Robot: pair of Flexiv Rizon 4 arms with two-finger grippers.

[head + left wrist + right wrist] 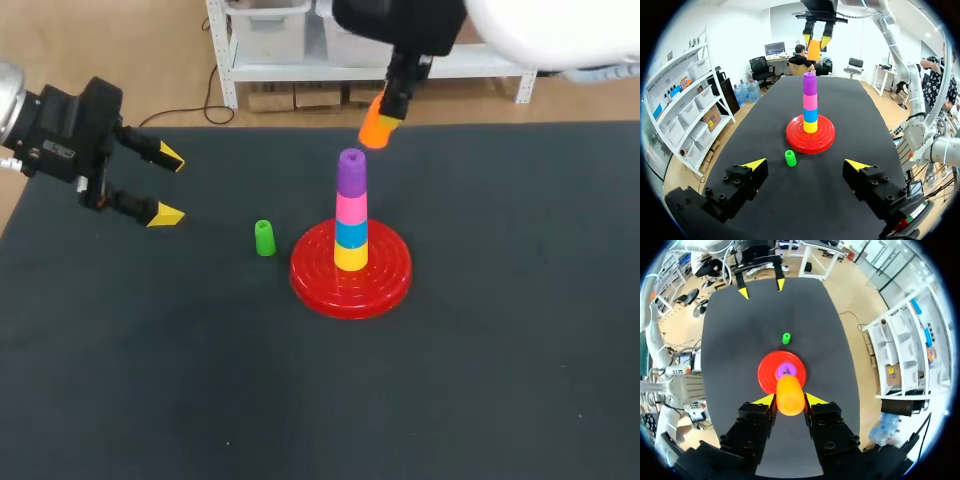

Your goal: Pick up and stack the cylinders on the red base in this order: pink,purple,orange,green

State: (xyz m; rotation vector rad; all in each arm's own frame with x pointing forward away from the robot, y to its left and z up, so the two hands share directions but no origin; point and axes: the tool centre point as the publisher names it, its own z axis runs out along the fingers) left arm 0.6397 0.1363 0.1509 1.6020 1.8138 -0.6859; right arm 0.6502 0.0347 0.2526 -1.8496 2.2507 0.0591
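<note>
Black table (520,400); yellow cylinder (350,259); blue cylinder (350,234)

Red base (767,374) partly behind orange cylinder (790,396).

stack (350,215) on base (392,280) | loose cylinder (264,238) left of base | held cylinder (377,127) seemingly above stack

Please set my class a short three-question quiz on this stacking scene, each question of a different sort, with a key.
1. Multiple choice: which colour of cylinder is the right gripper holding above the red base? A green, B orange, C pink.
2. True or false: the green cylinder stands on the table, apart from the red base.
3. Fill in: the topmost cylinder stacked on the base is ____.
Key: 1 B, the orange cylinder. 2 True. 3 purple: the purple cylinder sits on the pink cylinder.
</note>
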